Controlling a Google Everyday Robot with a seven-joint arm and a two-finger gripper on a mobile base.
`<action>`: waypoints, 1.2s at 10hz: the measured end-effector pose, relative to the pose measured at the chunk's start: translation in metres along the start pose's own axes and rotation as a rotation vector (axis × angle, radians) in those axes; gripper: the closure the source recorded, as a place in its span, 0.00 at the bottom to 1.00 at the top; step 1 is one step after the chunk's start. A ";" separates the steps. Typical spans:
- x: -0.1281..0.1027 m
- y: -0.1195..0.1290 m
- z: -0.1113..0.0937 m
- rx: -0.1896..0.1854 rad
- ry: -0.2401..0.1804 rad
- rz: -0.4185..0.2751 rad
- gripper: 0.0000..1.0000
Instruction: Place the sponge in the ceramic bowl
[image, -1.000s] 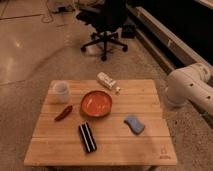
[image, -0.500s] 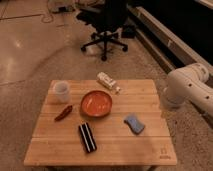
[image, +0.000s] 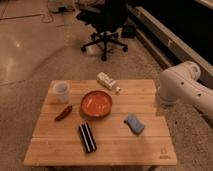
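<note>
Claw is not showing anywhere in this view, so I cannot tell if it is open, closed or holding something. Only the big white arm (image: 182, 86) is showing, and it is hanging just off the right side of the surface (image: 130, 152), up near the far corner. Little is changing from a second ago: the arm is edging in from the right, and every thing on the surface is staying where it was. The blue sponge (image: 133, 123) is lying flat on the surface, near the bowl (image: 96, 103) but not touching it, on the side closer to the arm. The orange bowl is sitting in the middle with nothing inside it. So the sponge is not in the bowl, and the job is not looking done. A pale cup (image: 61, 91) is standing at the far left. A black block with stripes (image: 87, 137) is lying in front of the bowl. A small red thing (image: 63, 113) is lying to the left of the bowl, and I am not able to tell what it is. A white thing (image: 108, 81) is lying on its side behind the bowl; it is looking like a little bottle, but it is hard to make out. The arm is getting cut off at the right edge.
</note>
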 end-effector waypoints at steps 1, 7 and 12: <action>0.003 0.000 0.000 0.001 0.000 0.004 0.56; -0.007 -0.004 0.000 0.001 -0.015 -0.017 0.56; -0.005 -0.004 0.000 -0.013 -0.016 -0.043 0.56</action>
